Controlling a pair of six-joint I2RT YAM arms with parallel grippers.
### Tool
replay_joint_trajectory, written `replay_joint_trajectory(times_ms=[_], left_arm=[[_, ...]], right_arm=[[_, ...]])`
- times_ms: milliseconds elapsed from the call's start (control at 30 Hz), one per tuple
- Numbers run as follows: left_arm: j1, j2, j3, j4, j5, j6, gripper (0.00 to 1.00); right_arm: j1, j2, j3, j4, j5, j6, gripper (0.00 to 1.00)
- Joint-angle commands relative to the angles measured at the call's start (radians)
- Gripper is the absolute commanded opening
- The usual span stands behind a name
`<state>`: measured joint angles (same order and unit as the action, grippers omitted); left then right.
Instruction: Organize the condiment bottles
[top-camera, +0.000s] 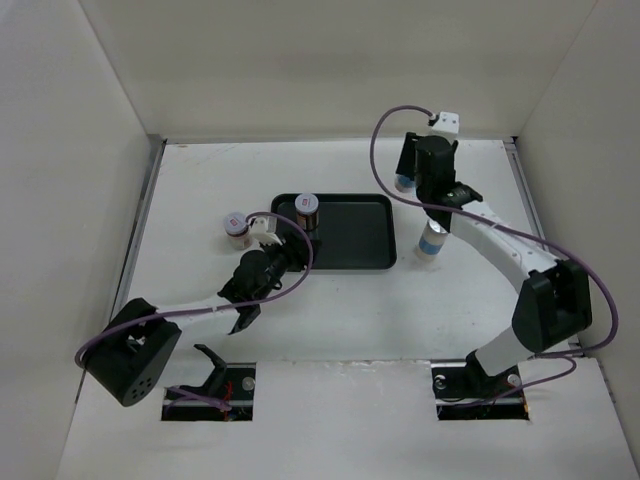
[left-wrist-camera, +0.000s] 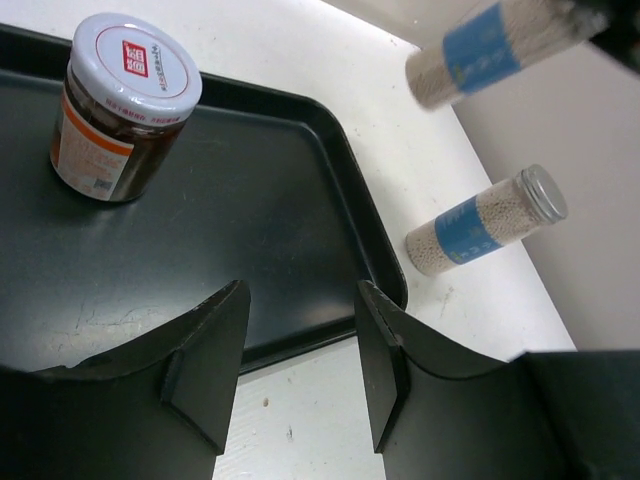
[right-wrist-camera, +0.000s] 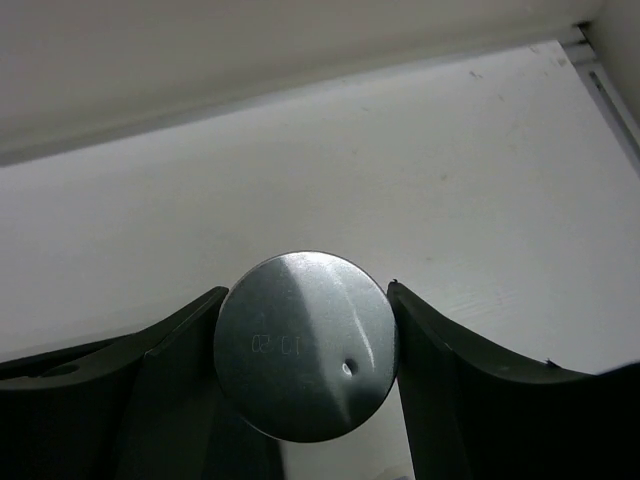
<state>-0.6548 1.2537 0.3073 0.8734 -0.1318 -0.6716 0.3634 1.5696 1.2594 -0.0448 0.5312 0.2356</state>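
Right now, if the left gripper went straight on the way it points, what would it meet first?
Probably nothing close by: it would pass above the black tray's bare floor; the brown jar stands off to the left of that line. Depth is unclear.

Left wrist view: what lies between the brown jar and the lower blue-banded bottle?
Only bare tray floor, its rim, then table, as the left wrist view shows.

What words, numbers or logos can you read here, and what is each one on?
"02 C1", faint and uncertain: stamped on the metal cap of the held bottle.
Red logo on the lid of the brown jar: too blurred to read.
Side label of the brown jar: print too small.
Blue bands on the held bottle and the standing bottle: no legible text.
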Motion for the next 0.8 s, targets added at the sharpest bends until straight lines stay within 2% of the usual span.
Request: replay_joint_trajectory(times_ms=[0, 167, 367, 400, 500, 567, 633, 767], left_arm=[[0.005, 0.009, -0.007, 0.072, 0.015, -0.016, 0.44], [0.016, -0.002, -0.014, 0.076, 0.017, -0.019, 0.44], [0.027, -0.004, -0.019, 0.076, 0.017, -0.019, 0.44], [0.025, -0.004, -0.019, 0.076, 0.017, -0.016, 0.44], [0.030, -0.004, -0.020, 0.076, 0.017, -0.020, 0.44], [0.024, -0.010, -0.019, 0.073, 0.012, -0.013, 0.44], [0.021, -0.008, -0.019, 0.072, 0.008, -0.008, 0.44], [0.019, 0.000, -0.019, 0.076, 0.008, -0.013, 0.44]], right_arm=[[0.103, -0.033, 0.001, 0.140, -0.033, 0.002, 0.47], [0.194, 0.073, 0.026, 0.164, -0.059, 0.007, 0.50], [0.234, 0.184, 0.044, 0.168, -0.048, 0.008, 0.55], [0.236, 0.193, 0.044, 0.166, -0.048, 0.010, 0.57], [0.248, 0.204, 0.037, 0.167, -0.039, 0.011, 0.84], [0.257, 0.170, 0.017, 0.171, -0.031, 0.011, 0.94], [0.262, 0.117, -0.008, 0.178, -0.023, 0.011, 1.00], [0.262, -0.057, -0.115, 0.194, 0.018, 0.008, 1.00]])
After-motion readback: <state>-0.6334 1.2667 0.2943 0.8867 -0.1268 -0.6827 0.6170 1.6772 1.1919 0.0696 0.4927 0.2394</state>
